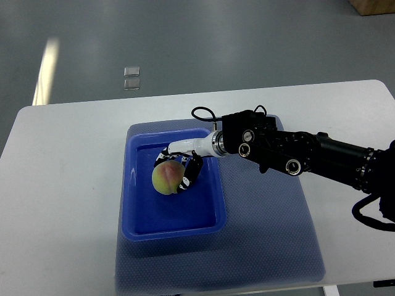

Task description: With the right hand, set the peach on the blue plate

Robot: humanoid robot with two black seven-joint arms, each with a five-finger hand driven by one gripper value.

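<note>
A yellow-green peach with a pink blush (165, 177) is inside the blue plate (141, 216), a deep rectangular tray, near its middle. My right hand (180, 166) reaches in from the right over the tray and its fingers (190, 174) curl around the peach from the right and top. Whether the peach rests on the tray floor or hangs just above it cannot be told. The black forearm (290, 151) stretches back to the right edge. My left arm does not show.
The tray sits on a blue-grey mat (271, 234) on a white table (62, 185). A black cable loops (202, 114) above the wrist. The floor lies beyond the table's far edge, with a cardboard box corner (373, 6) at the top right.
</note>
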